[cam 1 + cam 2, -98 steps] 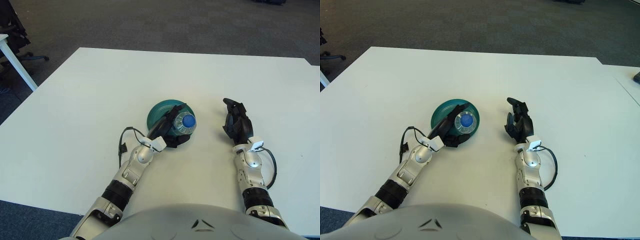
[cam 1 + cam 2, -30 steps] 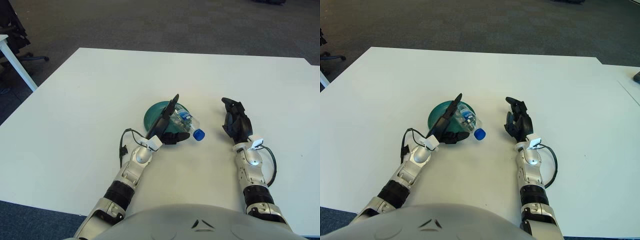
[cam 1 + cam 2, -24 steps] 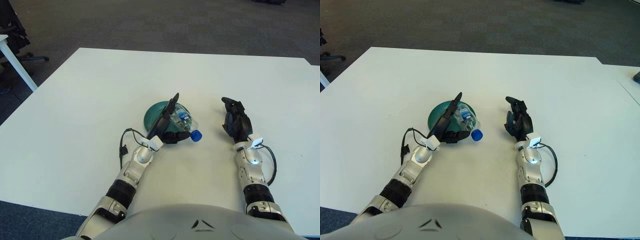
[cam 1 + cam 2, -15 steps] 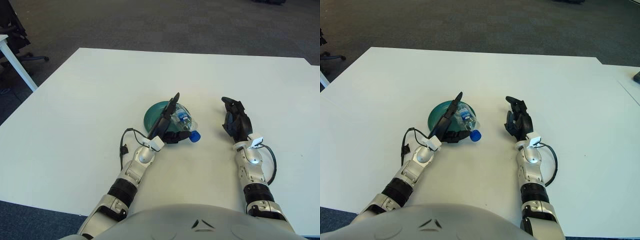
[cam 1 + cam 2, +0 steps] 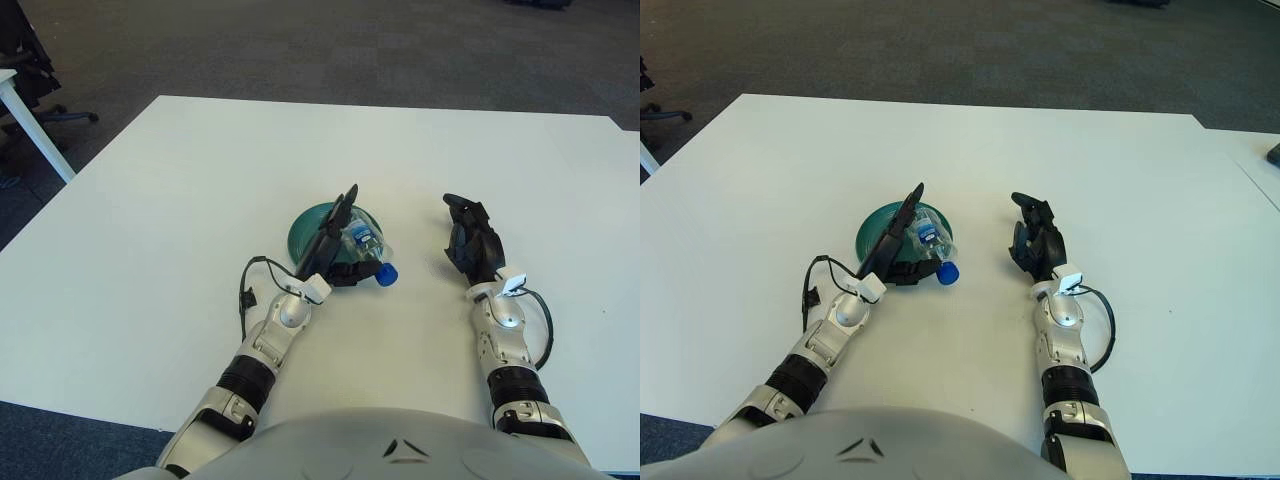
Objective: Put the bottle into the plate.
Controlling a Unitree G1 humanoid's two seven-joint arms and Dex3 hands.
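We see the bottle (image 5: pixel 366 252) lying across the plate (image 5: pixel 306 231) – left hand (image 5: pixel 335 252) spread beside it, right hand (image 5: pixel 473 248) idle, fingers relaxed.

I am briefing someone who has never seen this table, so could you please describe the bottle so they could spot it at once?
On the white table, find the green plate near the middle, just ahead of the left hand. The bottle lies on its side on the plate's right edge, beside that hand. It is the only clear thing there, with a blue cap jutting past the rim.
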